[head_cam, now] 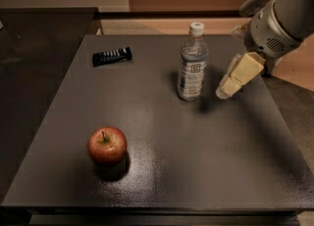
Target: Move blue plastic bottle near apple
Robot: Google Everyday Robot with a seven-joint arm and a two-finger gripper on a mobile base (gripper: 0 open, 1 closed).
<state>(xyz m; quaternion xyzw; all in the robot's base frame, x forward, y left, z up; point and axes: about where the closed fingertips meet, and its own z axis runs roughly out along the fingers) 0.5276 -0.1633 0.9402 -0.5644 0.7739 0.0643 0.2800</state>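
The blue plastic bottle (192, 68) stands upright on the dark table (206, 161), in the far half and slightly right of the middle. Its white cap is screwed on and its striped label wraps the lower body. How much liquid is inside cannot be told through the plastic. The apple (107, 145) sits in the near left part of the table, stem up, well apart from the bottle. A flat black ridged bar (112, 56) lies near the far left corner, left of the bottle and apart from it. The robot's arm (279, 18) comes in from the upper right, its grey, rounded wrist housing hanging above the table's right edge and slanting down and to the left. At its end the cream-coloured gripper (226, 88) points down-left toward the lower part of the bottle. It is just beside the bottle on the bottle's right, with a narrow strip of table showing between them, so it does not touch the bottle. It appears to sit a little above the table top rather than on it. The gripper has hold of nothing, and from this angle I cannot tell how far open it is. A soft shadow lies on the table between the bottle's base and the gripper.
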